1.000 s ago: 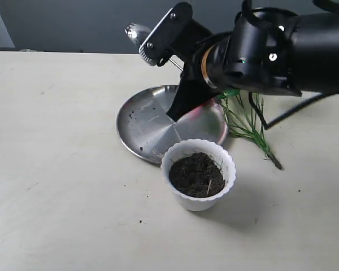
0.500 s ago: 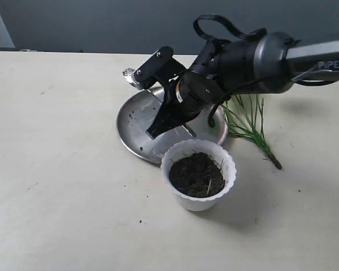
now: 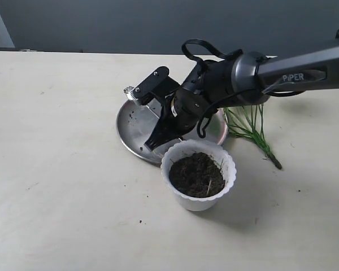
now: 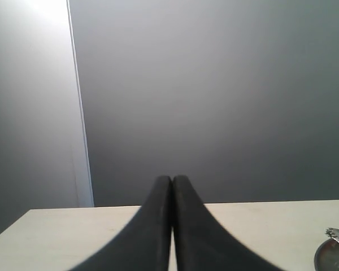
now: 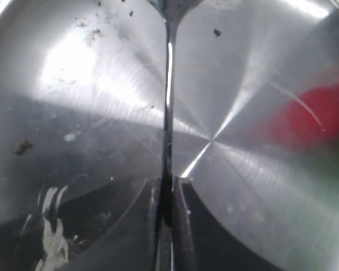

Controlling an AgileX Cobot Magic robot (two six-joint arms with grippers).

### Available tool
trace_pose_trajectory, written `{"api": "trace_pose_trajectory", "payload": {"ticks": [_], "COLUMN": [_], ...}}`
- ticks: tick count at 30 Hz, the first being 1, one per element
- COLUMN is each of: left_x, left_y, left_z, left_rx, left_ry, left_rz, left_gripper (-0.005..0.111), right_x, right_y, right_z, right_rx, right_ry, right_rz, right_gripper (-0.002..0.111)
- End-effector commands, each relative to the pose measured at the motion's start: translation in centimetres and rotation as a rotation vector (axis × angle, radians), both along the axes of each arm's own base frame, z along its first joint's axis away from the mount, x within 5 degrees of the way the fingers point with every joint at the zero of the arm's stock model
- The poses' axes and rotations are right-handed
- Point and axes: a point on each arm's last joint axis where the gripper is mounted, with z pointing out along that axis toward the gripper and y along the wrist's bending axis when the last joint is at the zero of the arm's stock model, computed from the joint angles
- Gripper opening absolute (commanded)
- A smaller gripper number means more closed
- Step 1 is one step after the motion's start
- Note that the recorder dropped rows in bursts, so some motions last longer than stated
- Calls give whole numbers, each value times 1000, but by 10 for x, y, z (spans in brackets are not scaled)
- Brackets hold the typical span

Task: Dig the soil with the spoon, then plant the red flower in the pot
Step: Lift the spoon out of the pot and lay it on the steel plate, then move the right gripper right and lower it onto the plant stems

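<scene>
**Right pincer pinches the spoon over the steel plate**

The pale counter [image 3: 62, 186] carries everything. The right pincer [image 3: 152, 141] is low over the round steel plate [image 3: 137, 127], its fingers pressed onto the thin handle of the spoon [image 5: 169, 107]. Just beside it stands the white pot [image 3: 198, 175], filled with dark soil [image 3: 196, 174]. The red flower [image 3: 248, 127] lies behind the arm, mostly hidden. The left pincer [image 4: 172, 226] is pressed together, empty.
</scene>
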Motion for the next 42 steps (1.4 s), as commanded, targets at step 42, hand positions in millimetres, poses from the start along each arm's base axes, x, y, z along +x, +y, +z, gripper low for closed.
{"api": "trace_pose_trajectory", "payload": {"ticks": [42], "left_x": [0], "left_y": [0], "left_z": [1], "left_rx": [-11], "left_ry": [-8], "left_rz": [-8], "left_gripper": [0], "right_x": [12], "right_y": [-166], "right_z": [71], "right_rx": [-79], "right_ry": [165], "right_rz": [-618], "right_gripper": [31]}}
